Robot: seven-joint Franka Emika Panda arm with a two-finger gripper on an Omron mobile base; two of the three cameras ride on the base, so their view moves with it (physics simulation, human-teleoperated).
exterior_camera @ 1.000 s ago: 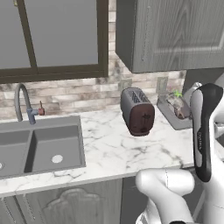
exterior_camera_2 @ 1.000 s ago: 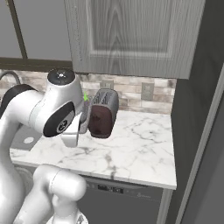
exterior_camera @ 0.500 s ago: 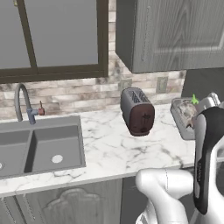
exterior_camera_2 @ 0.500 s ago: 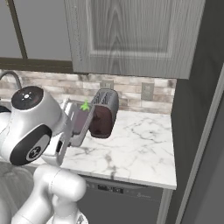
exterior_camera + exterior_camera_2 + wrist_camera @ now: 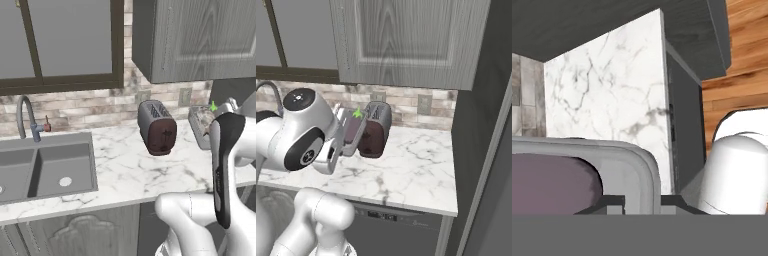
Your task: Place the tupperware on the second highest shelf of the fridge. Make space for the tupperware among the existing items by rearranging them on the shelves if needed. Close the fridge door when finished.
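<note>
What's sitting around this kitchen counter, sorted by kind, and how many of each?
Toaster: 1
Tupperware, held up off the counter: 1
Sink basins: 2
Faucet: 1
Wall outlets: 2
Total: 7

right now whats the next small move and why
Probably carry the tupperware right toward the fridge. It is already lifted off the marble counter, tilted beside the toaster, its rim between the jaws, and the fridge looks unopened.
</note>
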